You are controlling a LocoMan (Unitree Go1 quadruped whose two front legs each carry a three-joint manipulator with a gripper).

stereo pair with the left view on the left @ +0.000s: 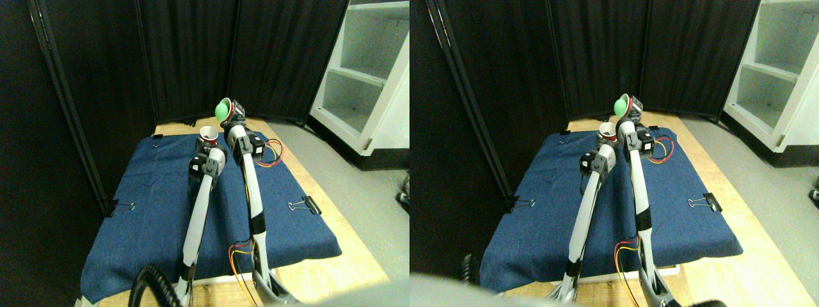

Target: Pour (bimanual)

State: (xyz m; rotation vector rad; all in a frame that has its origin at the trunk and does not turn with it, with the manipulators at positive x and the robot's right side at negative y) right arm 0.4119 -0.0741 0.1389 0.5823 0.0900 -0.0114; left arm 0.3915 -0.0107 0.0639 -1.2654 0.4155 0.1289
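Red cup is up high in the right gripper, clamped and tipped left, a green ball filling its mouth. Just below-left, the left gripper grips an upright white cup; its inside is hidden. Both hang above the blue cloth, and the jaws are too small to read.

The scene is seen from above and behind the two arms, looking forward and down. The blue cloth is near, the black curtain far. Almost the same part is shown in both halves
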